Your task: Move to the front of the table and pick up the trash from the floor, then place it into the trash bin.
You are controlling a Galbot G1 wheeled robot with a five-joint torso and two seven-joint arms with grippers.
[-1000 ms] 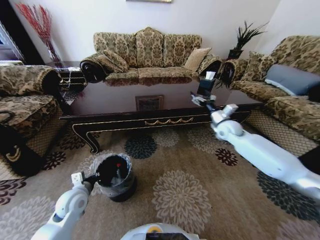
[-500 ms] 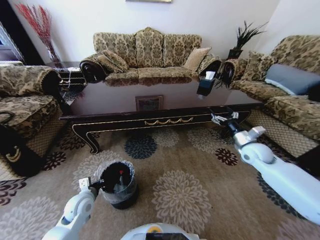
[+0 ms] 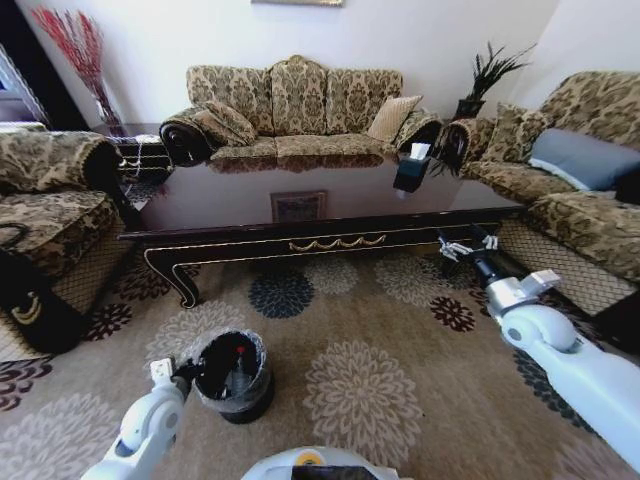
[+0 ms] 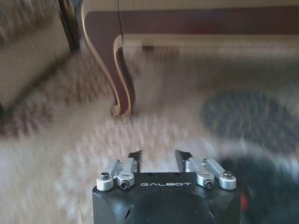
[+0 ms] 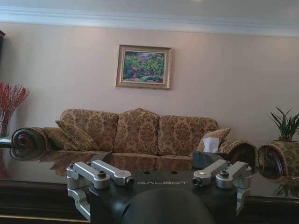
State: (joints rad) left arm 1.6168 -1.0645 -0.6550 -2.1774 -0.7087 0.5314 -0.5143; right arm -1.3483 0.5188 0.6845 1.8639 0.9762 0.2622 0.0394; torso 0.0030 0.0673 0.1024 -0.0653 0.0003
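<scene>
Head view, bin: the trash bin (image 3: 233,377) stands on the floor (image 3: 400,340) in front of the table (image 3: 300,215), near its left leg; a clear bottle with a red cap (image 3: 238,362) stands inside it.
Left pincer: the left pincer (image 3: 183,375) hangs just beside the bin's rim; in the left wrist view its fingers (image 4: 135,156) stand narrowly apart with nothing between them.
Right pincer: the right pincer (image 3: 460,245) is held low by the table's right front corner, its fingers spread and empty.
Other litter: no tissue, paper scrap or silvery piece can be made out on the carpet.
Step in hand: seemingly a release of the bin's rim.
Doing it well: lift the left pincer straight up, clear of the crinkled liner, so the bin is not tipped; keep the right arm off the table edge.
</scene>
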